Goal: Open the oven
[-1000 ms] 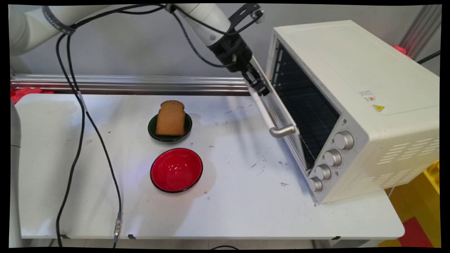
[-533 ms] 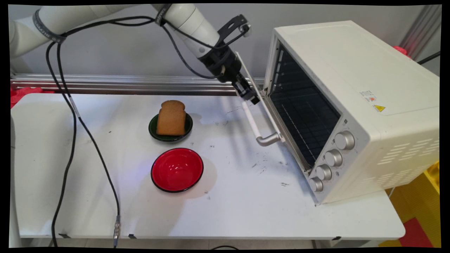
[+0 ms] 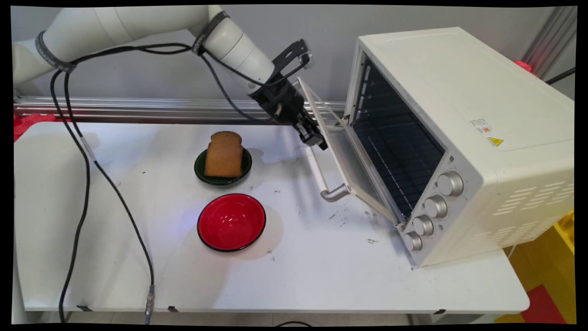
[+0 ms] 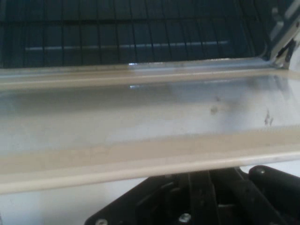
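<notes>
My gripper (image 3: 316, 139) is shut on the far end of the white bar handle (image 3: 320, 177) of the toaster oven's door (image 3: 351, 158). The glass door hangs about half open, tilted out from the cream oven (image 3: 459, 115) at the table's right. In the hand view the door's cream frame (image 4: 140, 161) crosses the picture just above my black linkage (image 4: 201, 197), and my fingers are hidden under it. Beyond the glass lies the dark oven interior with its wire rack (image 4: 117, 33). Left of my gripper a slice of brown bread (image 3: 223, 154) stands on a small dark green plate (image 3: 200, 171).
A red bowl (image 3: 231, 222) with a black rim sits in front of the bread plate. Black cables (image 3: 87, 156) hang from the arm over the table's left side. Four silver knobs (image 3: 434, 207) line the oven's front. A metal rail (image 3: 138, 110) runs along the back.
My gripper has moved left and down with the handle, and the oven door has swung further open, to about half open.
</notes>
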`<action>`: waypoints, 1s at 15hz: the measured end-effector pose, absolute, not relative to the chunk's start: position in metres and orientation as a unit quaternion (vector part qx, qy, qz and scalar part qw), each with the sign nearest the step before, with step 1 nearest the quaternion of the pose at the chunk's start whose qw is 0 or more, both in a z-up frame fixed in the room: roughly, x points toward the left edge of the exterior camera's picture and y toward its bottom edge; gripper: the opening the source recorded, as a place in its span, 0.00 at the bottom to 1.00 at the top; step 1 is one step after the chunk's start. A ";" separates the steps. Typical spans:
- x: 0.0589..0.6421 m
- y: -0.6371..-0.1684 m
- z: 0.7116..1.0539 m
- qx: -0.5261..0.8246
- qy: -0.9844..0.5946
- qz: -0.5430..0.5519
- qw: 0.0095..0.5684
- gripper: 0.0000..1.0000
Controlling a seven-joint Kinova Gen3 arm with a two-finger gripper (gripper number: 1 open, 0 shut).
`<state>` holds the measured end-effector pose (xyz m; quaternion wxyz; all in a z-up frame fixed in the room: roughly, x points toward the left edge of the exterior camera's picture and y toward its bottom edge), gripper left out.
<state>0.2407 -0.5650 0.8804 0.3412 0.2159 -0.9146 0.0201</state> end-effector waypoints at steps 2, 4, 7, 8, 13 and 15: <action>0.245 -0.562 0.873 0.211 -0.915 0.021 0.343 0.00; 0.250 -0.560 0.865 0.206 -0.915 0.023 0.347 0.00; 0.254 -0.558 0.854 0.197 -0.913 0.026 0.356 0.00; 0.256 -0.558 0.851 0.195 -0.913 0.028 0.359 0.00; 0.269 -0.556 0.830 0.179 -0.912 0.035 0.368 0.00; 0.275 -0.554 0.823 0.174 -0.912 0.036 0.370 0.00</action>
